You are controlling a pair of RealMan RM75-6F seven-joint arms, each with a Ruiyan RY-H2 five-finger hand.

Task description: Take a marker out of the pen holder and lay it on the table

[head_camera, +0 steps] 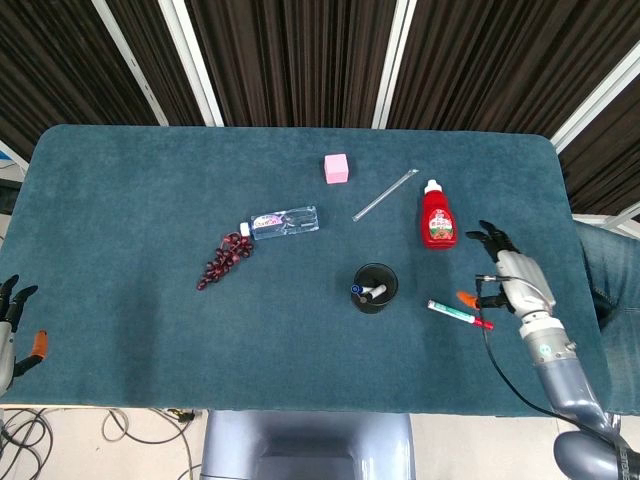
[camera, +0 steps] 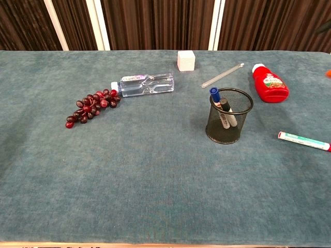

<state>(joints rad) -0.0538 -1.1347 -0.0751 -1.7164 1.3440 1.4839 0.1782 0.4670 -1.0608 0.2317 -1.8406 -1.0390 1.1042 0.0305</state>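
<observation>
A black mesh pen holder (head_camera: 375, 288) (camera: 229, 122) stands right of the table's middle with markers still in it, one blue-capped (camera: 214, 92). A white-and-green marker with a red cap (head_camera: 459, 314) (camera: 303, 141) lies flat on the cloth to the holder's right. My right hand (head_camera: 508, 277) hovers just right of that marker, fingers spread and holding nothing; only a sliver of it (camera: 328, 73) shows at the chest view's right edge. My left hand (head_camera: 12, 330) hangs over the table's left front corner, fingers apart and empty.
A red ketchup bottle (head_camera: 437, 219) (camera: 270, 83) lies behind the marker. A clear rod (head_camera: 385, 195), a pink cube (head_camera: 336, 168), a small water bottle (head_camera: 283, 222) and a bunch of dark grapes (head_camera: 225, 260) lie further back and left on the teal table (head_camera: 150, 200).
</observation>
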